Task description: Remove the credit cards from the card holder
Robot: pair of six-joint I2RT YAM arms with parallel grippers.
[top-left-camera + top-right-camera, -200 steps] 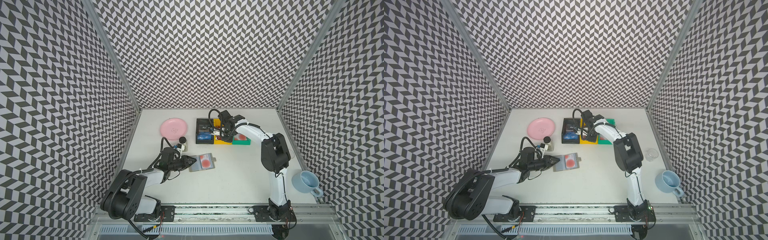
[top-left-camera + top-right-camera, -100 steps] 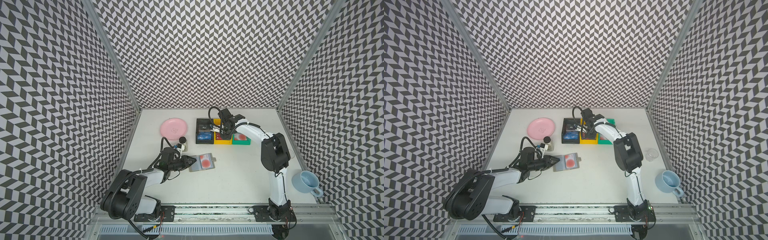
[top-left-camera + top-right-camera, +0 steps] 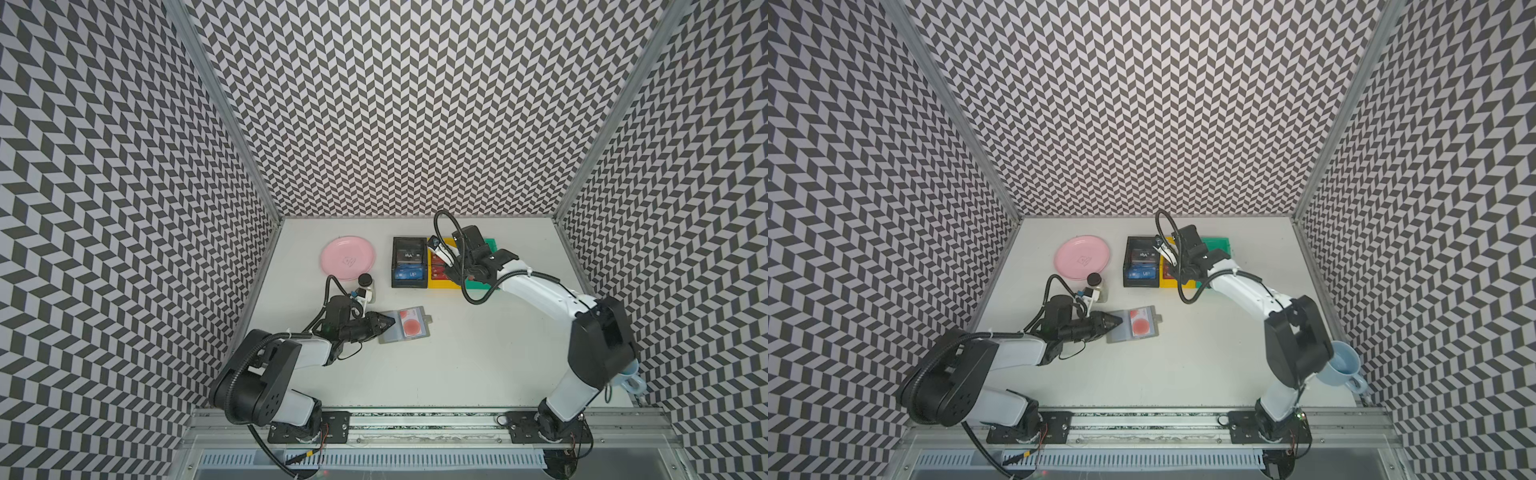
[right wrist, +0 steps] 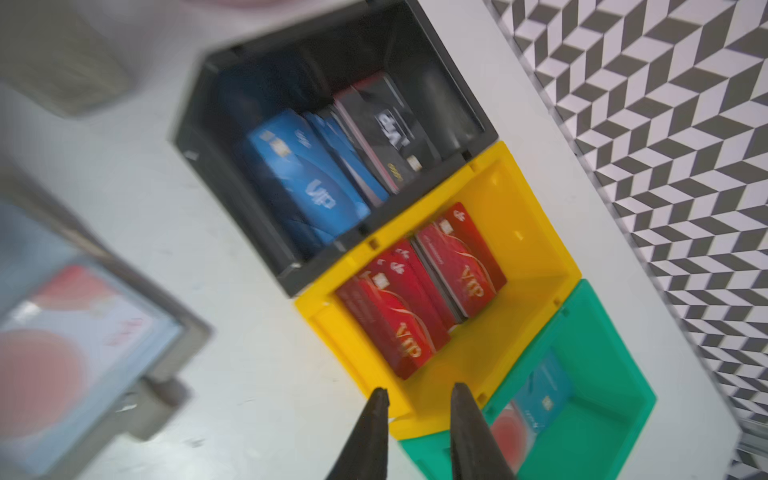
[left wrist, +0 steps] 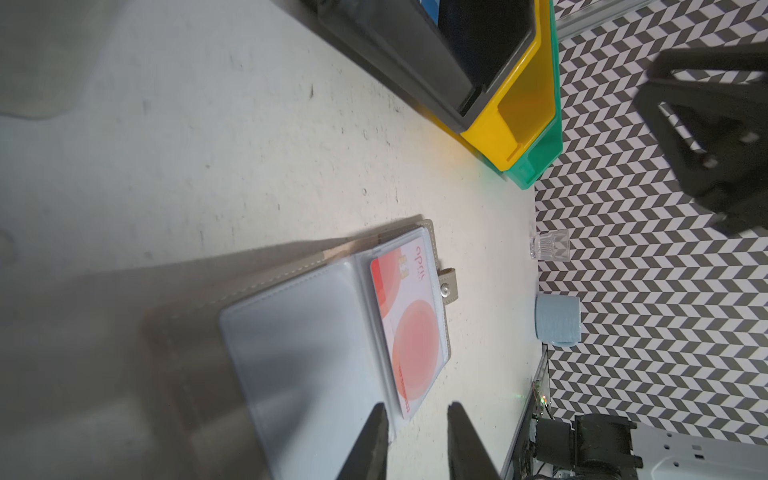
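Observation:
The grey card holder (image 3: 420,312) lies open on the table, in both top views (image 3: 1152,332). A whitish credit card with a red circle (image 5: 411,332) sits in its right clear sleeve. My left gripper (image 5: 417,409) is open at the holder's near edge, with one fingertip (image 5: 379,415) over the empty left sleeve. My right gripper (image 4: 419,392) hangs open and empty above the yellow bin (image 4: 519,232). Red cards (image 4: 415,299) lie in that bin. Blue cards (image 4: 307,183) lie in the black bin (image 4: 187,137).
A green bin (image 4: 602,374) beside the yellow one holds a card with a red circle (image 4: 528,411). A pink plate (image 3: 348,257) and a small bottle (image 3: 365,284) stand behind my left gripper (image 3: 390,323). A blue mug (image 3: 1343,365) and a clear glass (image 5: 548,245) are on the right.
My right gripper has gone from shut to open over the yellow bin. The left gripper and the card holder have not moved.

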